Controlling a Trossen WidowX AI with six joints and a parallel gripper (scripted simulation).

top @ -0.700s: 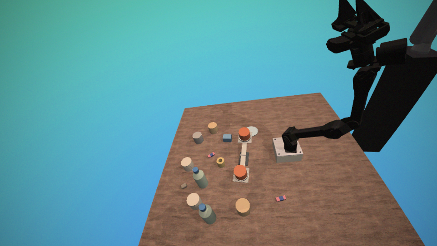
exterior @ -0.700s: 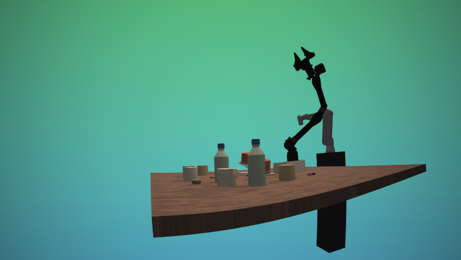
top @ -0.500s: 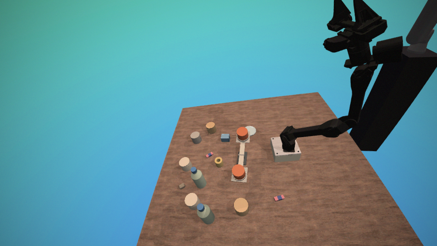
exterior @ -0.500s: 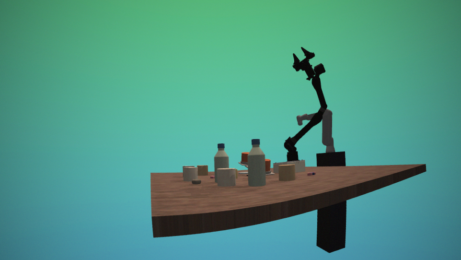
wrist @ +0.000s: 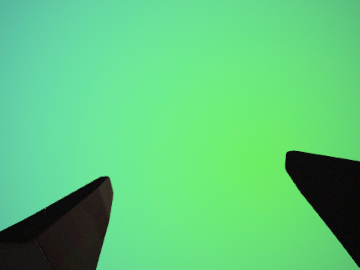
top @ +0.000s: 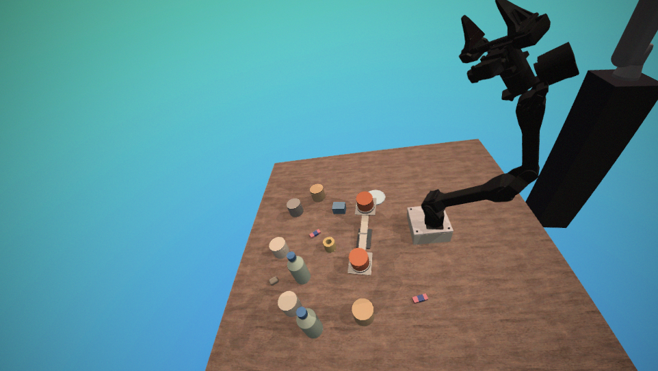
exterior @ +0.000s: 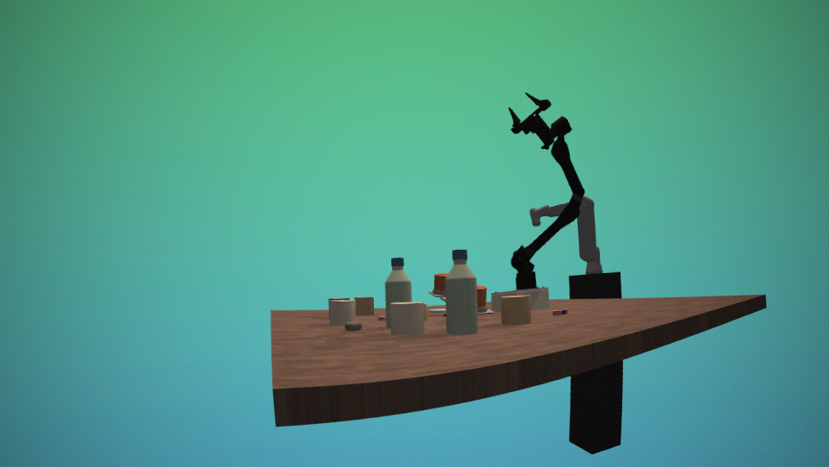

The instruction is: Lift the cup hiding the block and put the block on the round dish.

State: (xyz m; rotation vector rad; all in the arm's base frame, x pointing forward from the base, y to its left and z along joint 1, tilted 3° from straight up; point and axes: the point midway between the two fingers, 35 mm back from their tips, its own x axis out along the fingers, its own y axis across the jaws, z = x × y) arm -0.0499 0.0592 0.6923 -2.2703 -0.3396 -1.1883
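Note:
Two identical orange-red cups stand on the end plates of the balance (top: 364, 224). The cup at the far end in the top view (top: 364, 201) (exterior: 440, 282) is raised. The cup at the near end (top: 358, 259) (exterior: 482, 296) sits lower, its plate close to the table. No block shows; the space under both cups is hidden. The white round dish (top: 379, 197) lies on the table beside the far cup, partly hidden by it in the top view. My gripper (top: 481, 8) (exterior: 518, 101) (wrist: 202, 173) is open and empty, high above the table and pointing upward, well away from the cups.
Two bottles (top: 299, 269) (top: 310, 324), several tan and grey cylinders, a blue box (top: 338, 208) and a yellow ring-like piece (top: 328, 244) stand around the balance. Small pink-and-blue pieces (top: 314, 233) (top: 419, 298) lie on the table. A dark pillar (top: 584, 147) carrying a grey arm stands behind my base.

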